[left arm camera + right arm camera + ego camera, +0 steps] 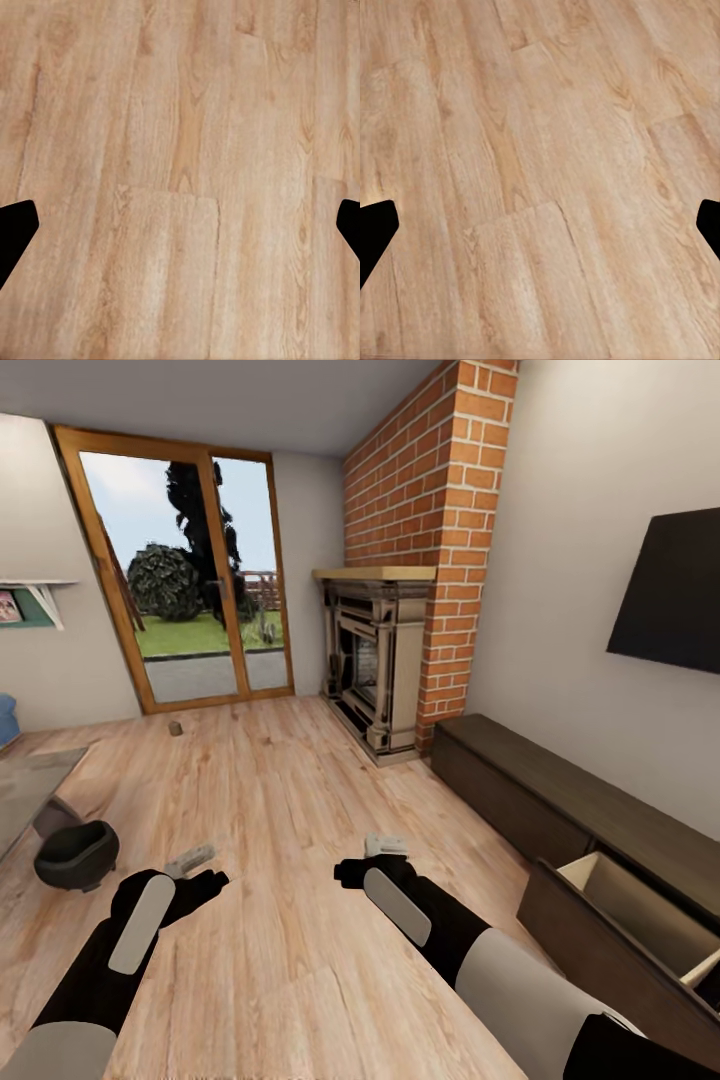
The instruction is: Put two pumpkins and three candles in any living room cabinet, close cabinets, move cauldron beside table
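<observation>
Both arms hover over bare floor, left gripper [180,225] and right gripper [540,225] spread wide, empty; cauldron [76,854] at nine o'clock, candle [175,728] at eleven, cabinet [560,790] drawer [640,920] open at three.

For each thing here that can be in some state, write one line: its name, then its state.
Cabinet: near drawer pulled open, the rest shut.
Cauldron: upright on the floor, beside the glass table.
Candle: standing on the floor near the glass door.
Glass door: shut.
Left gripper: open, empty.
Right gripper: open, empty.
</observation>
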